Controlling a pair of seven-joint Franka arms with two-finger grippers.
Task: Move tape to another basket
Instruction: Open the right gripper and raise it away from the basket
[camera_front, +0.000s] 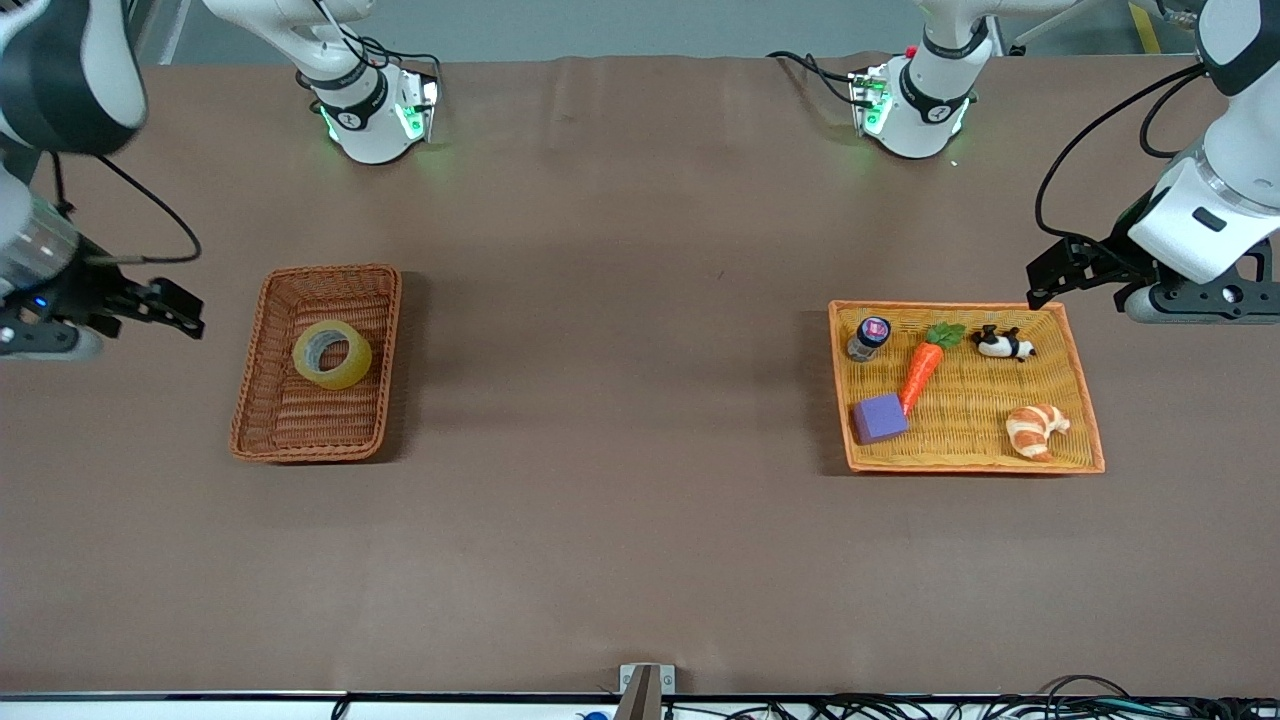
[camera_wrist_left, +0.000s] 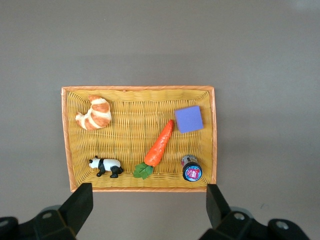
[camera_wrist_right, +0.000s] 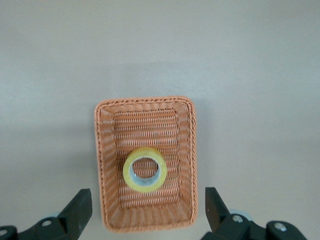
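Note:
The tape (camera_front: 352, 372), a yellowish ring with a grey core, lies flat in the narrow reddish-brown wicker basket (camera_front: 300, 418) toward the right arm's end of the table. My right gripper (camera_front: 180, 308) hangs open and empty in the air beside that basket, over bare table. In the right wrist view the tape (camera_wrist_right: 144, 187) and basket (camera_wrist_right: 145, 212) show well below my right gripper (camera_wrist_right: 147, 205). My left gripper (camera_front: 1050, 280) is open and empty, over the table at the corner of the orange-yellow tray. In the left wrist view, my left gripper (camera_wrist_left: 149, 202) holds nothing.
The orange-yellow flat tray (camera_front: 965, 385) toward the left arm's end holds a carrot (camera_front: 922, 370), a purple block (camera_front: 880, 418), a croissant (camera_front: 1035, 430), a panda figure (camera_front: 1003, 344) and a small bottle (camera_front: 868, 338). Brown table spreads between basket and tray.

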